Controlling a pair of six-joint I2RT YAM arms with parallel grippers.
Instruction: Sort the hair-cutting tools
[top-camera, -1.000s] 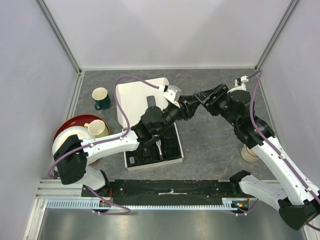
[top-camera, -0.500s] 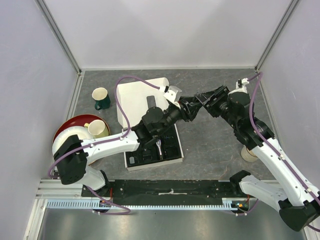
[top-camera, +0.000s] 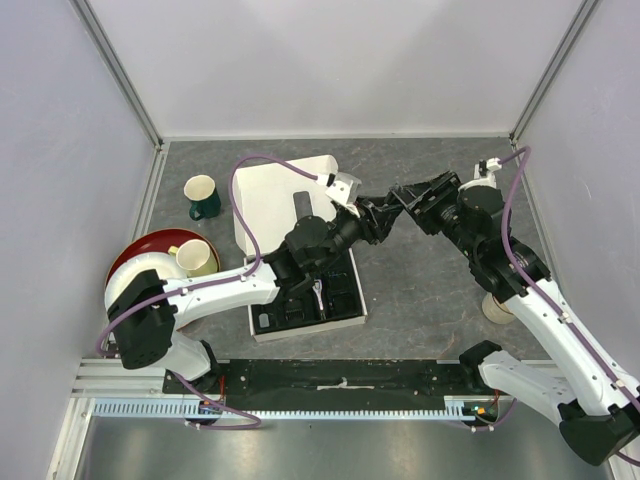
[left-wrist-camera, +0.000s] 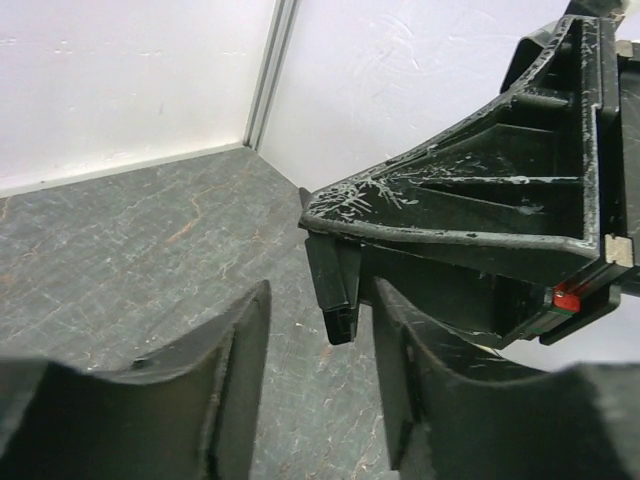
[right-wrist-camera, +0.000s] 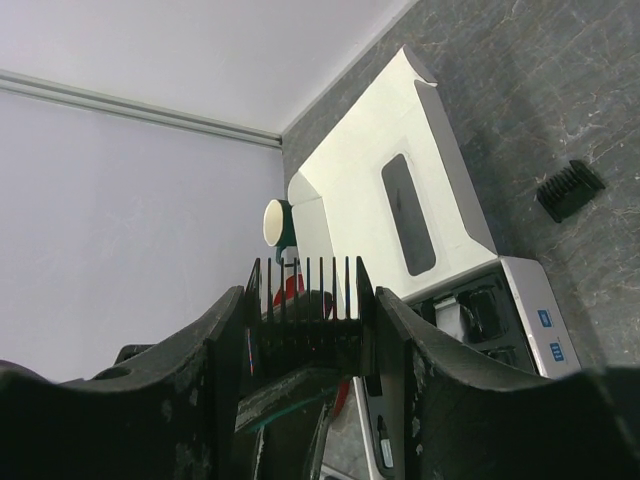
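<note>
My right hand is clenched on a black comb guard. The guard sits crosswise between my two fingers, its teeth pointing up away from the palm and its base pressed against both pads. I hold it in the air above the bench, just right of the white box and well clear of the surface.

My left hand reaches in from the other side and meets the right one tip to tip. Its fingers stand apart and are released. The black fingertip of my right hand sits in the space between them, with a gap showing on either side. From my left wrist I cannot make out the guard itself, as that fingertip is in the way.

A second comb guard lies flat on the bench, beside the open lid of the box and apart from both hands. The black tray of the box lies under my left forearm. A green mug stands beyond the lid.
</note>
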